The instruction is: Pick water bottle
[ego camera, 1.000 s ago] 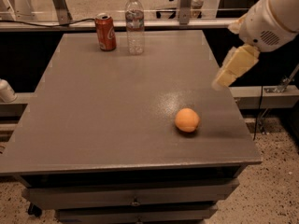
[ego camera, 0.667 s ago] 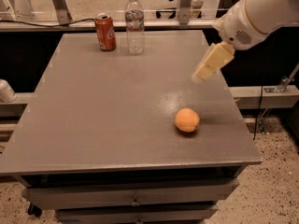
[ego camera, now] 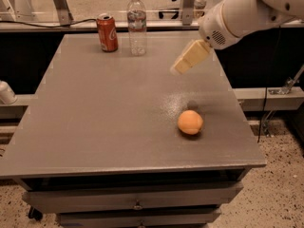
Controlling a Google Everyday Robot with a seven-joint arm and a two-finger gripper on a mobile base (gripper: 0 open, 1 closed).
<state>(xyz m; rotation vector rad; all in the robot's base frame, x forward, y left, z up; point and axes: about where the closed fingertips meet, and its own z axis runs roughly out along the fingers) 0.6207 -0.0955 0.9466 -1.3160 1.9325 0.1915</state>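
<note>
The water bottle (ego camera: 137, 24) is a slim clear plastic bottle with a white cap and a pale label band. It stands upright at the far edge of the grey table (ego camera: 95, 118), just right of a red soda can (ego camera: 107, 32). My gripper (ego camera: 183, 64) is on a white arm that comes in from the upper right. It hangs above the table's right middle, well to the right of the bottle and nearer to me, touching nothing.
An orange ball (ego camera: 190, 122) lies on the table's right side, below the gripper. The table has drawers under its front edge. A ledge and metal frames run behind the table. A white object (ego camera: 5, 93) sits at the left edge.
My arm and gripper have moved left and a little farther back over the table, closer to the bottle. The bottle, can and ball have not moved.
</note>
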